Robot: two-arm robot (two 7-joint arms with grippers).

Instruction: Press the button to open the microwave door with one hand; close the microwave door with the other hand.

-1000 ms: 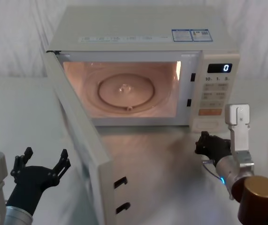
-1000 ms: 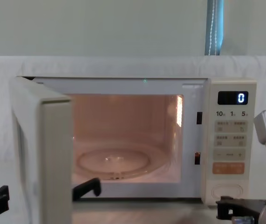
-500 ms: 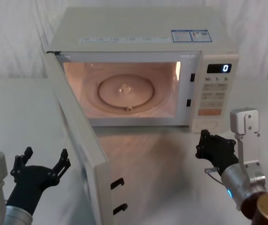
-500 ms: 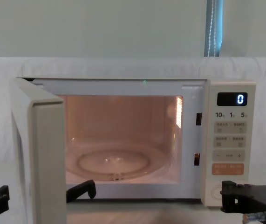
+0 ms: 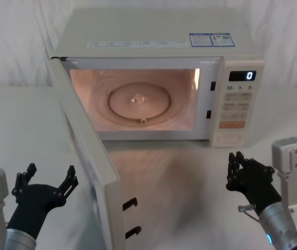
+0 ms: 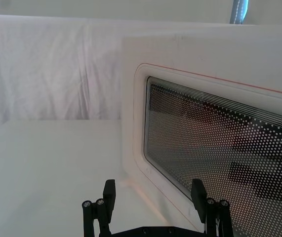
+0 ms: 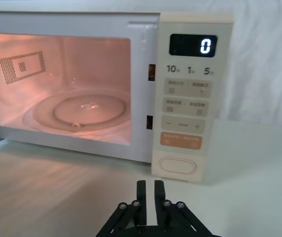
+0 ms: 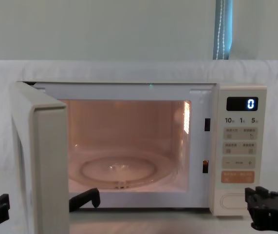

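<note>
Half the job looks done, judging by how things stand. Nearest me, my left gripper (image 5: pixel 47 181) hangs low with its fingers spread wide, empty, just beside the outer face of the microwave door (image 5: pixel 88 156), whose dotted window fills much of my left wrist view. My right gripper (image 5: pixel 239 169) sits low on the table's right side, fingers pinched together on nothing, near the control panel but apart from it. Beyond it, the button (image 7: pixel 178 165) sits untouched at the foot of the panel. The door stands swung wide open, the lit cavity and glass turntable (image 5: pixel 138 101) exposed. What remains, I judge, is pushing that door shut with my left.
</note>
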